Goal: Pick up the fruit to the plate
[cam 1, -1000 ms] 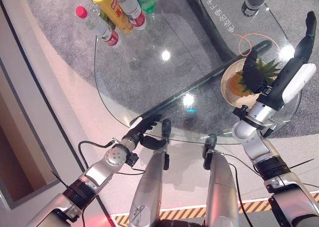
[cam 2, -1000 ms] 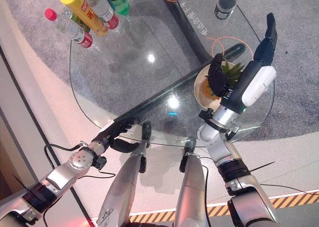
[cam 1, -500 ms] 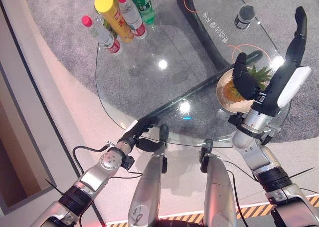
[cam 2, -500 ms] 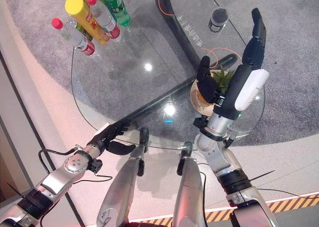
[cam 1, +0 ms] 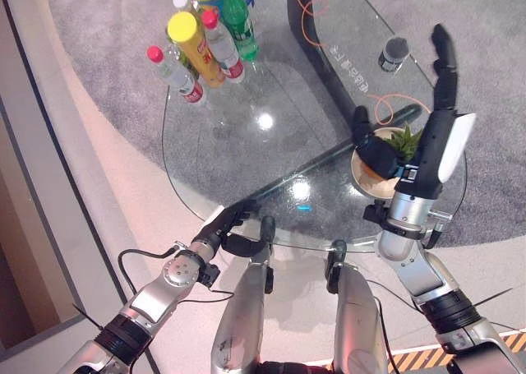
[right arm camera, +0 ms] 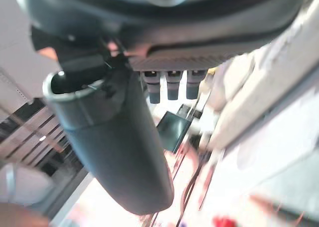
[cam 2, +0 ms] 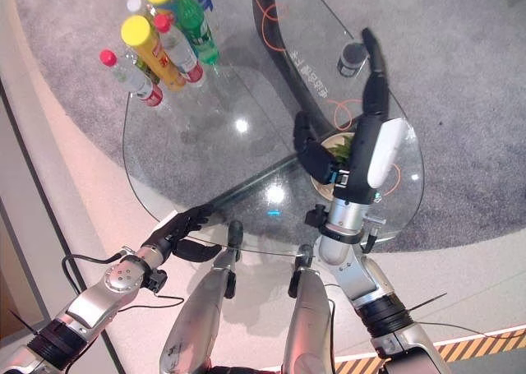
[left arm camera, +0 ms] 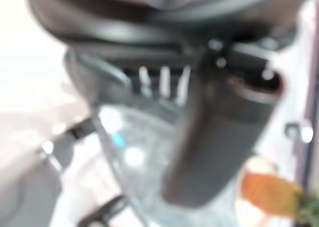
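A small pineapple (cam 1: 404,138) with green leaves lies on a tan plate (cam 1: 371,187) at the right side of the round glass table (cam 1: 246,144). My right hand (cam 1: 431,140) is raised well above the plate, open, its fingers straight and pointing away from me. Its dark thumb covers part of the fruit. My left hand (cam 1: 220,228) is held just above the table's near edge, its fingers straight along the rim, holding nothing. In the left wrist view the pineapple (left arm camera: 269,193) shows as an orange shape past the thumb.
Several bottles (cam 1: 201,41) stand at the table's back left. A dark cup (cam 1: 394,52) stands at the back right, and an orange cable (cam 1: 386,109) loops beside the plate. A black bar (cam 1: 329,53) runs beneath the glass.
The whole picture has shifted, so the camera has moved. My right hand has stayed open over the plate, its fingers now more upright. The left hand has kept to the table edge.
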You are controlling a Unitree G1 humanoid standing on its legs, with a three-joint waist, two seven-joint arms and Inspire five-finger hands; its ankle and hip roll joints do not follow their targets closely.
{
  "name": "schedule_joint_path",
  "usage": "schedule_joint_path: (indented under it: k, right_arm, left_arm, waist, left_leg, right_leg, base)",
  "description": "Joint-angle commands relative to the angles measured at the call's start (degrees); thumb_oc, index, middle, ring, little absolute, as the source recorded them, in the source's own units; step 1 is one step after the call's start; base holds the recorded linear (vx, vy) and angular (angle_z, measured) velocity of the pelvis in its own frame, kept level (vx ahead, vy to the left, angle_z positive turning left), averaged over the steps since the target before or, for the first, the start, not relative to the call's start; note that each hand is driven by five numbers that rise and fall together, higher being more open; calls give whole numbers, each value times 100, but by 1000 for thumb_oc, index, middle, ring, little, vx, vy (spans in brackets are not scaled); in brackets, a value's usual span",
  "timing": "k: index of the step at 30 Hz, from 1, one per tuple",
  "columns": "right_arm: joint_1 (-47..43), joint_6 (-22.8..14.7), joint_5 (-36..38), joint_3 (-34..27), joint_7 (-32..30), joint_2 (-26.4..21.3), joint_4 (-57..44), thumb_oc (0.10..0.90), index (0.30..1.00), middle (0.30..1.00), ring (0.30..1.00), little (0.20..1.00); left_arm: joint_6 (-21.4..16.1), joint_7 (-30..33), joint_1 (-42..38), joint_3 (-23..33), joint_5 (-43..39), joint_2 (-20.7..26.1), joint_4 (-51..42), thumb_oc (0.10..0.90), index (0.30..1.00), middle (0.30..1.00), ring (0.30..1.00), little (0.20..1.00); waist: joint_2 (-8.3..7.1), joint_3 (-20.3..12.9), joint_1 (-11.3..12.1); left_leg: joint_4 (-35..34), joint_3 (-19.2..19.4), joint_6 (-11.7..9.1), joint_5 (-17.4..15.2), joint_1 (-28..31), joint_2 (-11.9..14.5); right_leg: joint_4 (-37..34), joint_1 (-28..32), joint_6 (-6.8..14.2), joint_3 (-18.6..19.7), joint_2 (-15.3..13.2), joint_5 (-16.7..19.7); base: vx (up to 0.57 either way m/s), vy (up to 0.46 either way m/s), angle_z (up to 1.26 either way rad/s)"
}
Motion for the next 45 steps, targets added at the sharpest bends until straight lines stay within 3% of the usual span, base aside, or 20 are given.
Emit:
schedule_joint_path:
  k: [1,6,10,13,16,19,22,26,32,33,37,39,45]
  right_arm:
    - [-254,-646,313,63,781,-123,-917,800,900,900,900,900]
    - [-98,-733,727,360,1733,-226,-898,800,900,900,900,900]
    - [256,-705,1289,613,2697,-356,-861,800,900,900,900,900]
    - [708,-345,2177,795,3660,-415,-695,800,900,900,900,900]
    - [1039,-160,2494,876,4124,-315,-385,800,900,900,900,900]
    - [1454,482,3147,947,4690,-57,238,800,900,900,900,900]
    - [1631,1102,3342,991,4989,127,806,800,900,900,900,900]
    - [1896,2419,3316,1034,5614,258,1657,800,900,900,900,900]
    - [1976,3223,3732,882,5778,472,2361,800,900,900,900,900]
    - [1988,3518,3792,762,5892,617,2708,800,900,900,900,900]
    - [1934,4048,3910,528,5997,959,3829,800,900,900,900,900]
    - [1846,4082,4011,325,6209,1149,4887,800,900,900,900,900]
    - [1730,4206,4370,-175,6256,1453,6534,800,900,900,900,900]
  left_arm:
    - [-198,151,151,383,-162,-30,-448,800,900,900,900,900]
    - [-162,145,249,392,-264,-140,-223,800,900,900,900,900]
    - [-215,196,558,442,-538,-269,32,800,900,900,900,900]
    - [-242,185,830,477,-565,-442,379,800,900,900,900,900]
    - [-315,143,993,509,-636,-605,672,800,900,900,900,900]
    - [-468,107,1221,602,-648,-836,1196,800,900,900,900,900]
    - [-525,2,1293,702,-781,-999,1653,800,900,900,900,900]
    - [-531,-191,1369,897,-709,-1204,2266,800,900,900,900,900]
    - [-509,-332,1362,1021,-867,-1413,2882,800,900,900,900,900]
    - [-446,-390,1363,1112,-1083,-1574,3165,800,900,900,900,900]
    - [-491,-290,1251,1347,-1183,-1940,4045,800,900,900,900,900]
    - [-676,-338,1145,1455,-1059,-2125,4745,800,900,900,900,900]
    - [-840,-360,968,1688,-866,-2375,6093,800,900,900,900,900]
  waist:
    - [-289,-136,-49]
    - [-332,-141,-31]
    - [-404,-436,-13]
    - [-507,-800,4]
    - [-570,-1016,13]
    - [-639,-1305,26]
    - [-664,-1452,26]
    - [-706,-1720,20]
    - [-724,-1950,16]
    - [-719,-2038,13]
    - [-711,-2209,3]
    - [-709,-2315,13]
    - [-677,-2526,8]
  left_leg:
    - [810,278,322,-810,471,-394]
    - [619,258,283,-784,862,-393]
    - [309,184,229,-710,1178,-361]
    - [-100,114,171,-618,1529,-311]
    - [-342,88,142,-553,1735,-279]
    - [-594,44,106,-487,1976,-236]
    - [-715,22,91,-456,2114,-211]
    - [-899,44,59,-426,2344,-157]
    - [-1100,78,25,-357,2539,-105]
    - [-1162,88,18,-347,2593,-80]
    - [-1250,122,8,-349,2679,-45]
    - [-1250,137,4,-385,2721,-31]
    - [-1250,203,13,-453,2818,-6]
  right_leg:
    - [-1349,751,-60,-349,353,1101]
    - [-1601,1177,-44,-375,350,1114]
    - [-1921,1525,-24,-360,379,1142]
    - [-2309,1918,19,-339,397,1202]
    - [-2535,2138,49,-359,389,1266]
    - [-2746,2367,86,-398,374,1344]
    - [-2840,2495,95,-421,363,1375]
    - [-3037,2725,94,-476,361,1427]
    - [-3242,2915,98,-512,366,1509]
    - [-3310,2973,100,-523,368,1532]
    - [-3413,3065,118,-521,366,1561]
    - [-3441,3108,117,-495,367,1565]
    - [-3441,3188,115,-442,371,1535]
  base:
    - [0,0,0]
    - [-18,-17,0]
    - [0,0,0]
    - [43,-34,4]
    - [34,-28,4]
    - [14,-22,-1]
    - [21,-11,2]
    - [49,-25,5]
    - [36,-14,-1]
    - [49,-14,-7]
    - [42,-17,-3]
    - [57,-14,0]
    - [73,4,-7]
